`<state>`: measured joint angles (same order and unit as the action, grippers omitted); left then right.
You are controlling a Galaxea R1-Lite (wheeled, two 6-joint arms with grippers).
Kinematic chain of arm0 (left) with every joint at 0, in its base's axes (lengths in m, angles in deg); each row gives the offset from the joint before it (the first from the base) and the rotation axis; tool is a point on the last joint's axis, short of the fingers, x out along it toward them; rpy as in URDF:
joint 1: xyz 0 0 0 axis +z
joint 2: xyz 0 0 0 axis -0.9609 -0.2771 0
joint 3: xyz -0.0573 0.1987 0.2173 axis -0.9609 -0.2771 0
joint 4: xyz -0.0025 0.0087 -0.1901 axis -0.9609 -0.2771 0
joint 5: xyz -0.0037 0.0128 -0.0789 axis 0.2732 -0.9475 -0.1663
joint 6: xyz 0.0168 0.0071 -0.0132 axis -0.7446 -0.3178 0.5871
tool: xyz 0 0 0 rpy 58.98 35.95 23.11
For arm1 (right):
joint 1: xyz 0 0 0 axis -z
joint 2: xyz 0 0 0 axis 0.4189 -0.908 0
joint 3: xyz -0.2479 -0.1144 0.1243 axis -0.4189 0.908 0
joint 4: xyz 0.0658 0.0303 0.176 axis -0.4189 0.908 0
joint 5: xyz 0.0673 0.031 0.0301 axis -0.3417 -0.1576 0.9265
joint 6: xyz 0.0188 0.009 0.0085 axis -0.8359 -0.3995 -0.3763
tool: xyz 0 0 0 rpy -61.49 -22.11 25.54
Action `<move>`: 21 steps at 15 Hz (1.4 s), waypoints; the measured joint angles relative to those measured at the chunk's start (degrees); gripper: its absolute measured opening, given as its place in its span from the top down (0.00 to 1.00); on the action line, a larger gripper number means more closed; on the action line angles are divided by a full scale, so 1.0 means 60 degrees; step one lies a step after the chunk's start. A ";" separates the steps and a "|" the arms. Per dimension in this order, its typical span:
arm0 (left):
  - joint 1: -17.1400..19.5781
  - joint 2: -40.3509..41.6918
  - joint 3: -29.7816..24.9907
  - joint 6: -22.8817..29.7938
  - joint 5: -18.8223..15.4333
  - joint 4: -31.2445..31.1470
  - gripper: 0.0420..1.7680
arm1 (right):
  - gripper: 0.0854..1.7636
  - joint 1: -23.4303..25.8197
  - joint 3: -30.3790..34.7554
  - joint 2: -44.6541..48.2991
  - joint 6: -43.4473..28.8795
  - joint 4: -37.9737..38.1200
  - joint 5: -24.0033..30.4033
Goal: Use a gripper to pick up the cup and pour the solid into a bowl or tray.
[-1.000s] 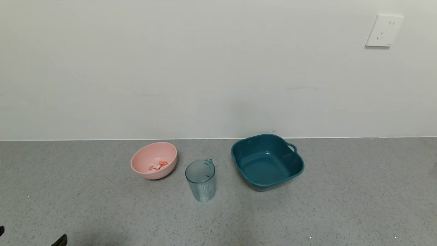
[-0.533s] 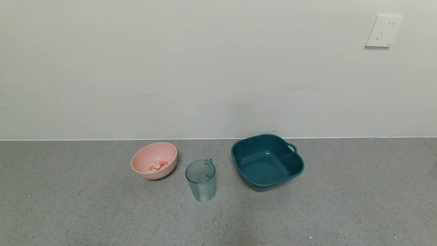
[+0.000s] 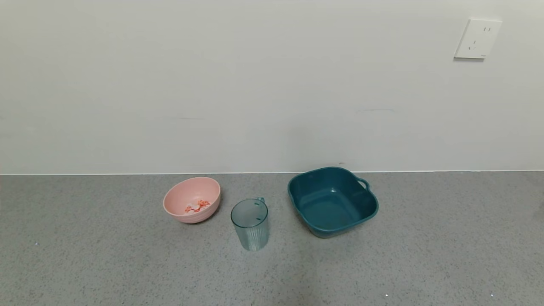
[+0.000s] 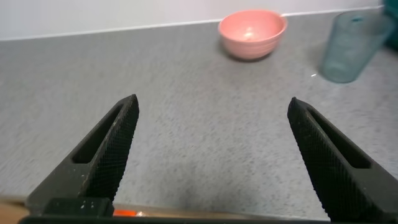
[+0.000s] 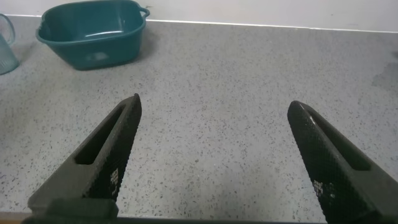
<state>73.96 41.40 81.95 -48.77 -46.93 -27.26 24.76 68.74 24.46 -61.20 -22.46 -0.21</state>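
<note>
The clear blue-green ribbed cup (image 3: 250,223) stands upright on the grey counter, empty as far as I can see, and shows in the left wrist view (image 4: 352,46). The pale pink bowl (image 3: 192,199) sits just left of it and holds the orange-pink and whitish solid (image 3: 197,206); the bowl also shows in the left wrist view (image 4: 252,33). Neither gripper shows in the head view. My left gripper (image 4: 212,124) is open and empty, high over the counter, well short of the bowl. My right gripper (image 5: 214,127) is open and empty over bare counter.
A dark teal squarish handled tub (image 3: 332,201) stands right of the cup, also in the right wrist view (image 5: 92,32). A white wall with a socket (image 3: 477,38) runs behind the counter (image 3: 127,263).
A dark piece of the left arm that showed at the head view's bottom left corner one second ago has gone out of view. The cup, bowl and tub have not moved.
</note>
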 joint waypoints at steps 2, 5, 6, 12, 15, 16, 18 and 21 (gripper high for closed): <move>0.0014 0.0488 -0.0098 0.0120 -0.0520 0.0510 0.03 | 0.03 0.0000 0.0000 0.0000 0.0000 -0.0004 0.0000; 0.0018 0.0768 -0.0914 0.0110 -0.0851 0.2170 0.03 | 0.03 0.0000 0.0000 0.0000 0.0000 0.0000 0.0000; 0.0018 0.0798 -0.1282 0.0091 -0.0949 0.2588 0.03 | 0.03 0.0000 0.0000 0.0000 0.0000 -0.0004 0.0000; 0.0018 0.0839 -0.2026 0.0522 -0.1304 0.1816 0.03 | 0.03 0.0000 0.0000 0.0000 0.0000 0.0000 0.0002; 0.0018 0.0843 -0.2044 0.0977 -0.1250 0.1845 0.03 | 0.03 0.0000 0.0000 0.0000 0.0000 0.0000 0.0000; 0.0018 0.0843 -0.2044 0.1069 -0.1235 0.1841 0.03 | 0.03 0.0000 0.0000 0.0000 0.0000 0.0000 0.0002; 0.0018 0.0843 -0.2044 0.1398 -0.1158 0.1853 0.03 | 0.03 0.0000 0.0000 0.0000 0.0000 0.0000 0.0000; 0.0018 0.0843 -0.2044 0.1499 -0.1107 0.1859 0.03 | 0.03 0.0000 0.0000 0.0000 0.0004 0.0000 0.0000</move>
<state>74.07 46.46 69.68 -39.77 -53.57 -16.10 24.76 68.74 24.46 -61.17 -22.46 -0.21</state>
